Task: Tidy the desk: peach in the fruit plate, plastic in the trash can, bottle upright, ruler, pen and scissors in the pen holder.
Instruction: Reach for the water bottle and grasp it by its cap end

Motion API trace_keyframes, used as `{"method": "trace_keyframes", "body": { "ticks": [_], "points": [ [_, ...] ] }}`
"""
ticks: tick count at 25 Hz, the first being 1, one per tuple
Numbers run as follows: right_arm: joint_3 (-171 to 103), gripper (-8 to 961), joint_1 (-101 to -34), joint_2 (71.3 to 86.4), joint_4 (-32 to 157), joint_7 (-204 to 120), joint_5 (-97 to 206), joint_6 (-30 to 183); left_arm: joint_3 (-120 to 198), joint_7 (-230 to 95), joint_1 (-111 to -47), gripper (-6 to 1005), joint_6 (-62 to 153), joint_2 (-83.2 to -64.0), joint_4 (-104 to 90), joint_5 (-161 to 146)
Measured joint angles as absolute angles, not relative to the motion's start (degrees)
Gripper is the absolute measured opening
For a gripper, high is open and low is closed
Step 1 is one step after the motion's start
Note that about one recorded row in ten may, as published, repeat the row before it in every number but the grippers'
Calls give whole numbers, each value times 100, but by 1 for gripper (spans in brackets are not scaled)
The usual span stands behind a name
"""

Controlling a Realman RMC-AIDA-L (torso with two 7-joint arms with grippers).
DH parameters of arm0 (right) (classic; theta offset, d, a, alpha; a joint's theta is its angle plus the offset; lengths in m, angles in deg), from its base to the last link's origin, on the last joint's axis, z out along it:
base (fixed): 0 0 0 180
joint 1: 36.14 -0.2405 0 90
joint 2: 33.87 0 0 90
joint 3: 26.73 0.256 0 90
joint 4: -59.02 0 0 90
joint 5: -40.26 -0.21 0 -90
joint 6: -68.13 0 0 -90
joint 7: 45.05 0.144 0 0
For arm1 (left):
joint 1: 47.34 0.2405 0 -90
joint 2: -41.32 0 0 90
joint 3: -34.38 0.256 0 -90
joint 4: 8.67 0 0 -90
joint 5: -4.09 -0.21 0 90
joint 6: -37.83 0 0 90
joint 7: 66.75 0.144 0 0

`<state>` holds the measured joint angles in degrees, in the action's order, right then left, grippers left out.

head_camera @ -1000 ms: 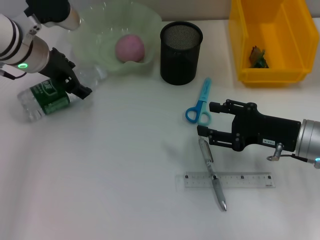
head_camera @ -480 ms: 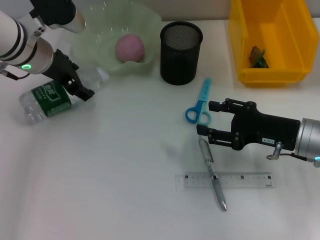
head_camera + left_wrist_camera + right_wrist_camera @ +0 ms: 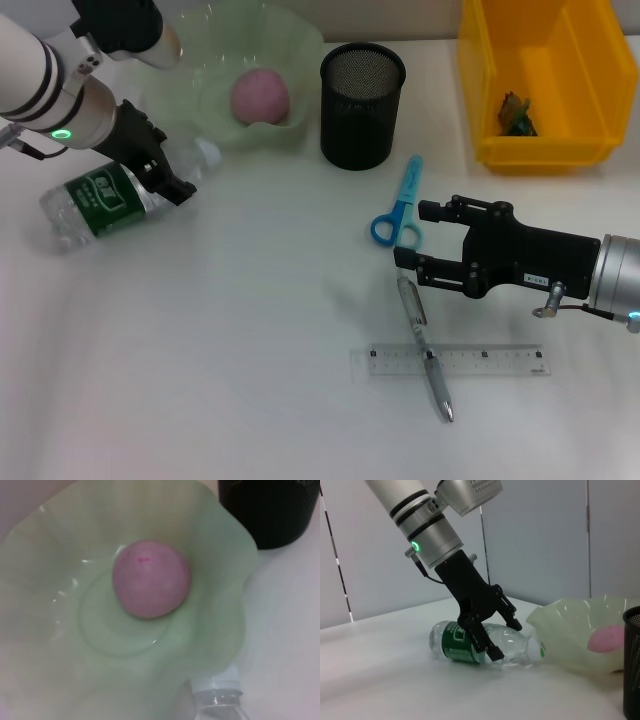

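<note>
— Largest first? Smooth white desk (image 3: 200, 380); yellow plastic bin (image 3: 545, 90) with angled walls, well beyond the right gripper (image 3: 408, 238), a scrap of crumpled plastic (image 3: 516, 112) on its floor.
— And the plate? Wavy-rimmed, translucent green fruit plate (image 3: 240, 75), just past the left gripper (image 3: 170, 170), round pink peach (image 3: 260, 96) resting in its hollow.
— Bottle? Clear ribbed bottle (image 3: 105, 200) with green label, lying on its side, white-capped neck toward the plate; black fingers (image 3: 487, 647) straddling its shoulder, spread around it, contact impossible to tell.
— Pen holder? Black mesh cylinder, pen holder (image 3: 362, 104), upright, beyond the right gripper and nearer the plate.
— Right gripper? Low over the desk, jaws held wide, gripping nothing.
— Small items? Flat clear ruler (image 3: 450, 361) nearer the robot than its fingers; slim silver pen (image 3: 425, 345) lying across it, top end just under the lower finger; blue-handled scissors (image 3: 400, 208) just ahead of the fingertips.
</note>
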<state>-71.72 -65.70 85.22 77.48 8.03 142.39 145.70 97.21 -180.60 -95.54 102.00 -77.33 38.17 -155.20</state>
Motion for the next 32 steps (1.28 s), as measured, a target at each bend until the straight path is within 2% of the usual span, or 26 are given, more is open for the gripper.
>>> {"method": "trace_keyframes", "body": {
  "ticks": [32],
  "points": [
    [-7164,718,-6524,8540,7748,803,14232,14578,10452,-18076,-9658,786,9972,-7779,3520,-14924]
  ]
}}
